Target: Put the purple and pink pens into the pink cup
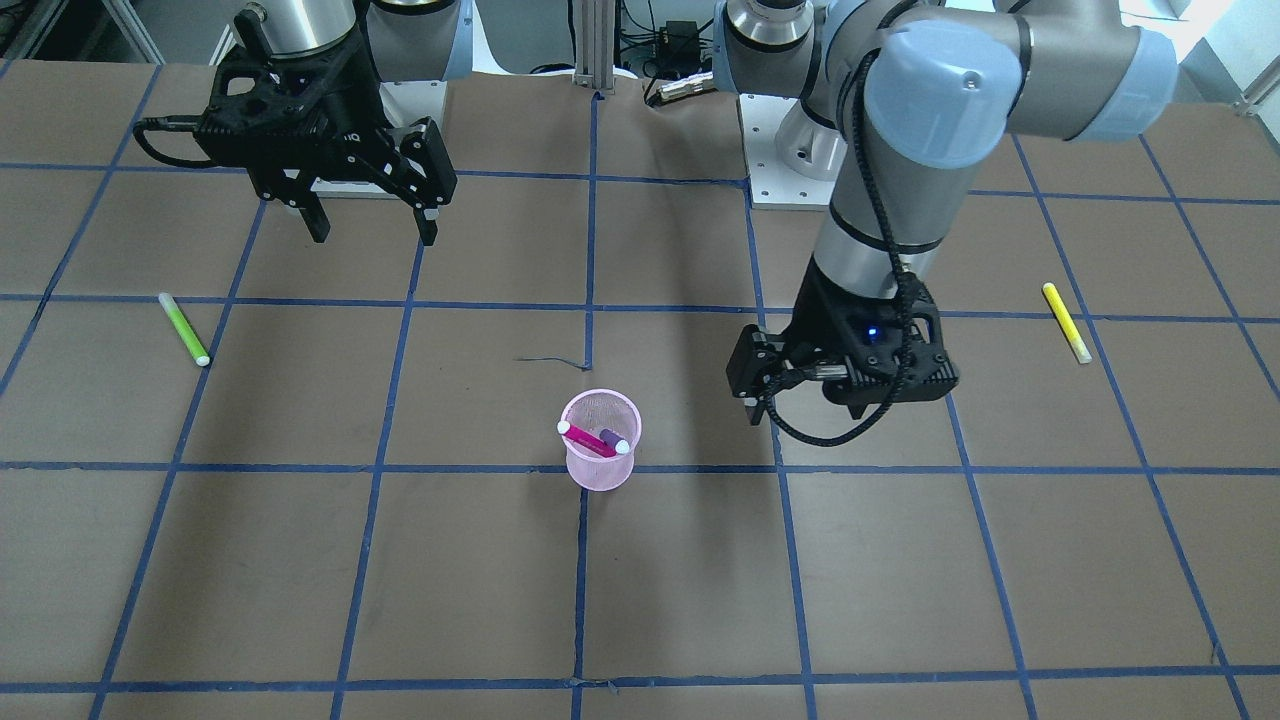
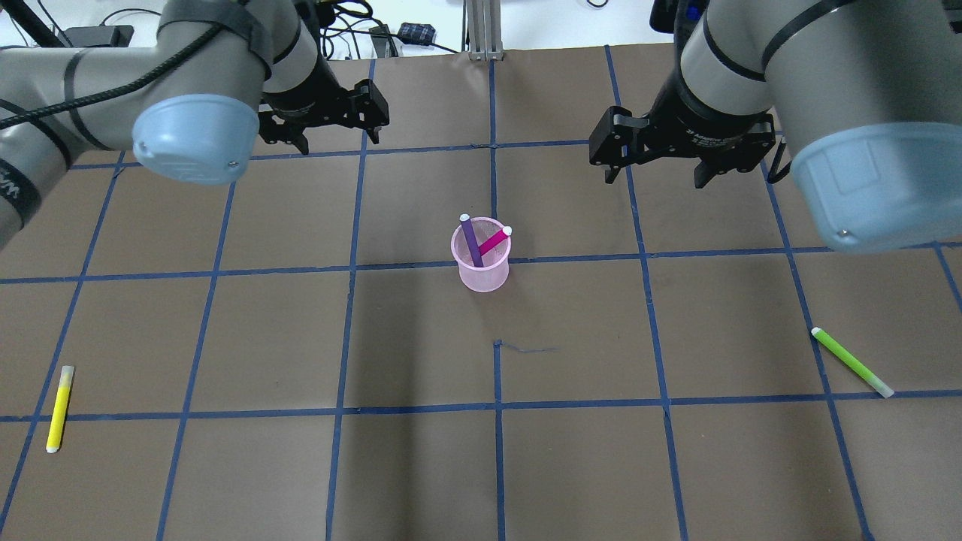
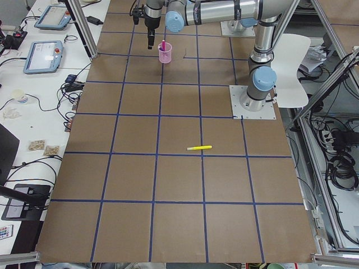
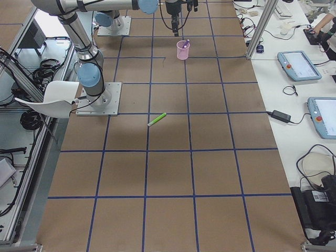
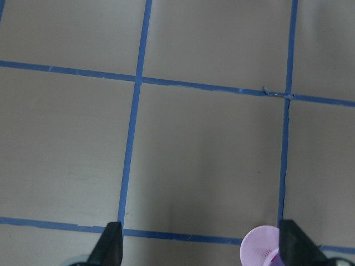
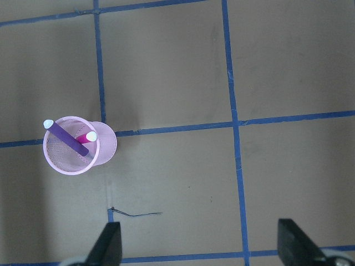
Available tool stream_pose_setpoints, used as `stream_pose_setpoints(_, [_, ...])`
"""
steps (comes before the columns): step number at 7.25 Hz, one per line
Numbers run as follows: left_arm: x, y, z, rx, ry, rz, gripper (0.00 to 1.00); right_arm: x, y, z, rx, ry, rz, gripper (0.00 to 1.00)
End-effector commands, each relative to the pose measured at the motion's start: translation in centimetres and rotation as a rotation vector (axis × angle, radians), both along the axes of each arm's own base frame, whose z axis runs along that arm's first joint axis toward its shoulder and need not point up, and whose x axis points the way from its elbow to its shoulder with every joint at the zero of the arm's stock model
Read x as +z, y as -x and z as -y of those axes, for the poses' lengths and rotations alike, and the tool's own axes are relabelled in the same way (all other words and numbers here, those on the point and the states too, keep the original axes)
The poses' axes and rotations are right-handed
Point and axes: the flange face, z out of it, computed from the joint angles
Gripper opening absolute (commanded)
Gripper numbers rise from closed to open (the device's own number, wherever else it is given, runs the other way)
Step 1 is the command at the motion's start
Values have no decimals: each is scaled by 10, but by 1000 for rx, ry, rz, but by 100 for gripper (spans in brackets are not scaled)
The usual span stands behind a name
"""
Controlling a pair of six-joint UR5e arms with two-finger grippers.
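Note:
The pink mesh cup (image 2: 482, 270) stands upright near the table's middle, also in the front view (image 1: 600, 465). The purple pen (image 2: 471, 242) and the pink pen (image 2: 495, 242) stand in it, leaning crosswise, white caps up. My left gripper (image 2: 337, 140) is open and empty, up and to the left of the cup; its wrist view shows the cup's rim (image 5: 256, 249) at the bottom edge. My right gripper (image 2: 652, 179) is open and empty, to the cup's right; its wrist view shows the cup (image 6: 105, 145) with both pens below.
A yellow highlighter (image 2: 58, 409) lies on the table at the left front. A green highlighter (image 2: 851, 362) lies at the right front. Blue tape lines grid the brown table (image 2: 496, 466). The arm bases stand at the robot's edge.

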Motion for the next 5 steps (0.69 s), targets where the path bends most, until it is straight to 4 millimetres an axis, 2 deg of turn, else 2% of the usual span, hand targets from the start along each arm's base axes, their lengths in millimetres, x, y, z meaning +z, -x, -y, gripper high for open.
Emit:
stream_pose_setpoints(1, [21,-60,-20,-92,-96,26,100,1,0,-1,-1,0,2,100])
stream_pose_setpoints(2, [33,-66,-34,-98,-120,23,100,0,0,-1,-1,-1,2,100])
stream_pose_setpoints(5, [43,-64,-55,-103,-138,17,100,1,0,-1,-1,0,2,100])
